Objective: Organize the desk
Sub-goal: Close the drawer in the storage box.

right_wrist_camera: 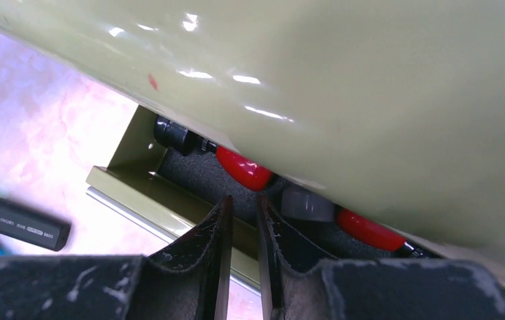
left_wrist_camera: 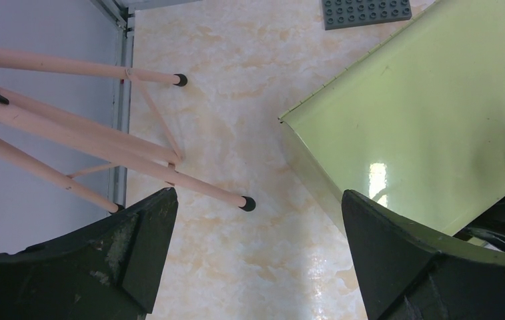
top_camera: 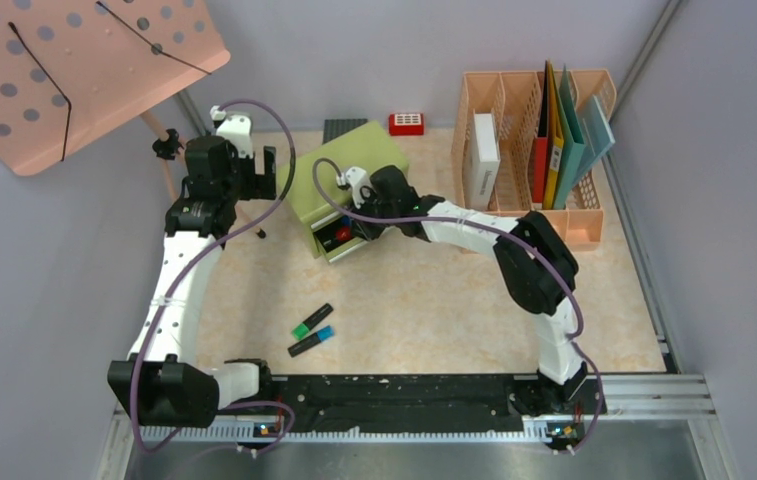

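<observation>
The desk (top_camera: 434, 300) is a beige marbled top. A green drawer cabinet (top_camera: 349, 185) stands at its back middle, its bottom drawer (top_camera: 339, 238) pulled out. Inside the drawer lie red-handled stamps (right_wrist_camera: 244, 170). My right gripper (right_wrist_camera: 243, 200) hangs over the drawer's front wall (right_wrist_camera: 169, 210), its jaws drawn to a thin slit with nothing seen between them. My left gripper (left_wrist_camera: 256, 200) hovers wide open and empty above bare desk, just left of the cabinet (left_wrist_camera: 423, 127). A green-capped marker (top_camera: 311, 321) and a blue-capped one (top_camera: 311, 342) lie on the desk in front.
A peach file organizer (top_camera: 539, 150) with folders and a white box stands at the back right. A red block (top_camera: 406, 123) and a dark grey studded plate (top_camera: 344, 128) lie behind the cabinet. A peach perforated board (top_camera: 64, 70) on a tripod (left_wrist_camera: 103, 153) stands at the back left.
</observation>
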You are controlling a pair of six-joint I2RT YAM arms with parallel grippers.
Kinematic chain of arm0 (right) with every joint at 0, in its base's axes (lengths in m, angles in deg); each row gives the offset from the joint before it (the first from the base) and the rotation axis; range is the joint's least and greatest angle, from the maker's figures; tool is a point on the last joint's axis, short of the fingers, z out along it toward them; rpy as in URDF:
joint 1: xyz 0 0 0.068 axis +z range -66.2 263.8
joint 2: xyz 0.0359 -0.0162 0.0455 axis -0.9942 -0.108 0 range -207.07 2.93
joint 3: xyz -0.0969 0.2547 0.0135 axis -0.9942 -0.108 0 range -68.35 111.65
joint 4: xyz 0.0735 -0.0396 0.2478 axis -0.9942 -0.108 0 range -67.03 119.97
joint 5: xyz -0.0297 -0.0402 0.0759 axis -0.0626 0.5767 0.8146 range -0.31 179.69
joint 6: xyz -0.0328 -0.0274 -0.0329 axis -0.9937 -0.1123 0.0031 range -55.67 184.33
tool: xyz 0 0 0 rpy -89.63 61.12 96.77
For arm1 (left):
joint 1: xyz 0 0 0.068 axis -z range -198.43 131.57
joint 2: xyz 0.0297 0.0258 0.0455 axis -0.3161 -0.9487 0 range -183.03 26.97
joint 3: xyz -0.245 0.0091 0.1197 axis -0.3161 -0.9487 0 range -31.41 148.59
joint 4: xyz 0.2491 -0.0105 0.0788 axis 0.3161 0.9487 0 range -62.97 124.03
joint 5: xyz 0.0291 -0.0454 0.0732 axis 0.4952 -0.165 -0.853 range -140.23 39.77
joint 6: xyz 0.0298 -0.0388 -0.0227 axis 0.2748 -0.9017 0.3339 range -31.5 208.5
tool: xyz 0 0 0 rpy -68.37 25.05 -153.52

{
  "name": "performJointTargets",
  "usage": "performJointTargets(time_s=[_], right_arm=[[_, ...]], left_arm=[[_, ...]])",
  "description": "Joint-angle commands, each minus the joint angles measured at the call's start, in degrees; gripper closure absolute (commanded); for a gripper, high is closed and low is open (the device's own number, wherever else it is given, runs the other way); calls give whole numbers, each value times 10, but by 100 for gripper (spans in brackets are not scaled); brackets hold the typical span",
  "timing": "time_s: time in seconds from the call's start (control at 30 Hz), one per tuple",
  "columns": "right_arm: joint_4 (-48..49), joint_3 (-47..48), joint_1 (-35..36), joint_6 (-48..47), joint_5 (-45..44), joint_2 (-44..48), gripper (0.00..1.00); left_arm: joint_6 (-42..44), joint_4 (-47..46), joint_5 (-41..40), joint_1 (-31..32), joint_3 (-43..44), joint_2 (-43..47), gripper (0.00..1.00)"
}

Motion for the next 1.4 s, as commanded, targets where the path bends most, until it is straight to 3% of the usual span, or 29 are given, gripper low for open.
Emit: performJointTargets(time_s=[0.0,0.4,0.7,1.0,1.37], right_arm=[[1,17,-2,4,3,57,80],[-43,-75,-9,-51,18,161,77],[-26,-192,-24,-120,28,205,76],[-5,-188,-41,-124,27,155,77],[51,-83,-48,-91,10,35,78]], left_arm=[[4,-29,5,-3,2,12,1],[-42,-36,57,-3,68,-74,1],[-116,-104,113,-2,118,-179,1],[-168,-117,193,-2,221,-314,2],[-195,-125,234,4,211,-348,2]])
